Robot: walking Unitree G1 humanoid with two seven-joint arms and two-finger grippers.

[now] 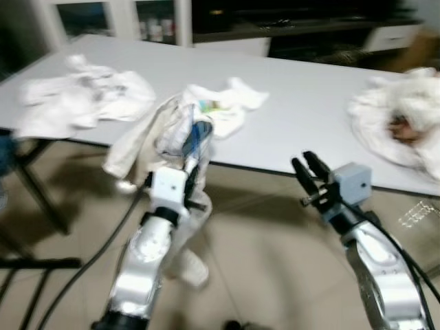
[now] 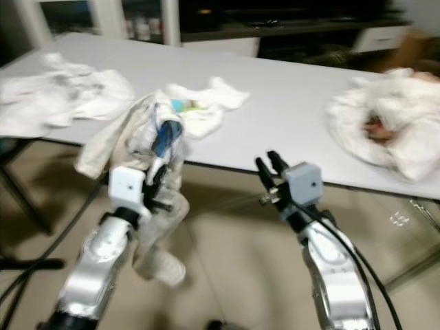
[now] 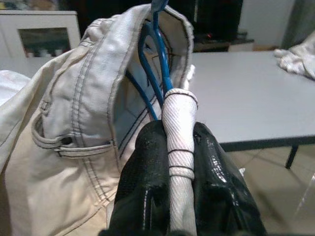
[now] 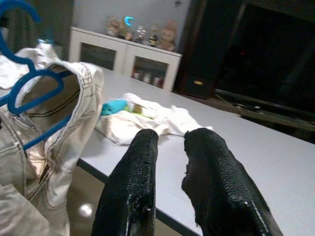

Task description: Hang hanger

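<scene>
Both eye views are smeared by motion blur, worst toward the edges, so the heaps of white clothes [image 1: 82,96] lose their folds. Even indoor light falls on the grey table [image 1: 302,103], which reads bright and flat, with a soft shadow beneath it on the tiled floor [image 1: 254,240]. The far cabinets [image 1: 117,17] lie dim. The wrist views are sharper; the black fingers [image 3: 211,196] show faint sheen.

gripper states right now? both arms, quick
Left gripper: shut on the trousers, pinching a rolled bit of cloth by the blue hanger.
Right gripper: open, holding nothing, just short of the table edge.
</scene>
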